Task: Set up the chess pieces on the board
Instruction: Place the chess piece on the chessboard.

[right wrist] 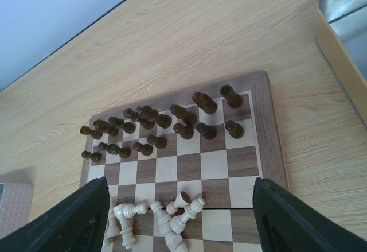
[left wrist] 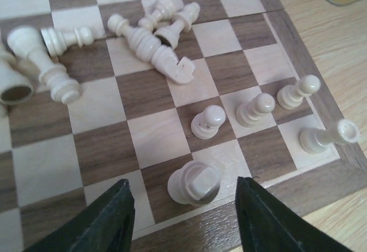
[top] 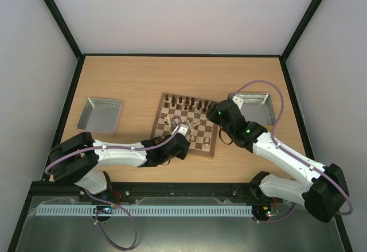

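Note:
The board (top: 156,127) lies mid-table. Dark chess pieces (right wrist: 166,126) stand in two rows along its far side. Several cream pieces (left wrist: 155,39) lie toppled in a heap nearer the middle. Three cream pawns (left wrist: 255,109) and a taller cream piece (left wrist: 330,136) stand near the board's right corner. Another cream piece (left wrist: 195,183) stands upright on the nearest row. My left gripper (left wrist: 183,217) is open around it, both fingers (left wrist: 109,223) clear of the piece. My right gripper (right wrist: 186,220) hangs wide open above the board, holding nothing.
One grey metal tray (top: 101,114) sits left of the board and another (top: 255,104) at the right, beside the right arm. The right tray's rim (right wrist: 344,45) shows close to the board's far right corner. Black frame rails border the table.

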